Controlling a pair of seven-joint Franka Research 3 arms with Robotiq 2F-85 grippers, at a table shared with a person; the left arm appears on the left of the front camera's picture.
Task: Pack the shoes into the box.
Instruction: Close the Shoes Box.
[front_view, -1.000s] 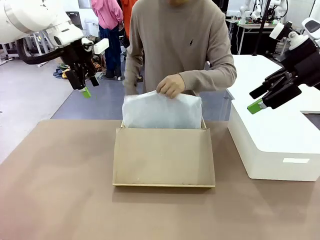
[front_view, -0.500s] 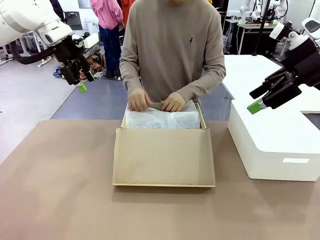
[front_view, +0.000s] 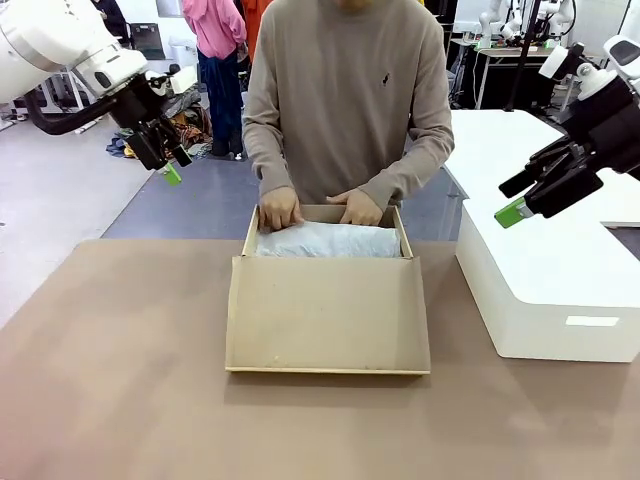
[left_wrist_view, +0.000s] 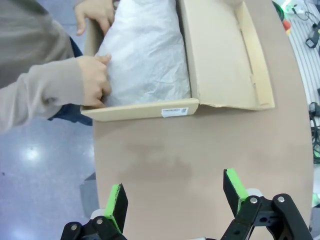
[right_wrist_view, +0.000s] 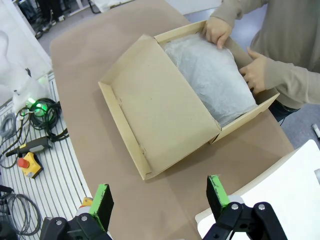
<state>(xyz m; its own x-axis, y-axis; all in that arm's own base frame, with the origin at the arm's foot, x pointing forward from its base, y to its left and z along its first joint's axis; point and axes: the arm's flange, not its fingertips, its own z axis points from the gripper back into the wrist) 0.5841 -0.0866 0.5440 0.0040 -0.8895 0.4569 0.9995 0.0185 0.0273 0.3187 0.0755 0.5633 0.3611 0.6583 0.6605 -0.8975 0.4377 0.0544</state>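
The tan box (front_view: 327, 315) sits mid-table, its flat lid folded open toward me. White tissue paper (front_view: 330, 241) covers the inside, so the shoes are hidden. The person's two hands (front_view: 280, 210) press the paper down at the box's far edge. My left gripper (front_view: 166, 163) hangs open high at the far left, off the table's edge; its wrist view looks down on the box (left_wrist_view: 225, 60) past its own open gripper (left_wrist_view: 175, 195). Over the white box at the right, my right gripper (front_view: 512, 198) is held open, and in its own view the gripper (right_wrist_view: 159, 197) holds nothing.
A large white box (front_view: 540, 290) stands on the table's right side, close to the tan box. Bare brown tabletop (front_view: 120, 380) lies in front and to the left. An emergency-stop button (right_wrist_view: 27, 164) and cables rest beside the table.
The person has pushed the raised tissue paper down flat into the box, both hands now on it. My left gripper shifted slightly. The right arm has stayed still.
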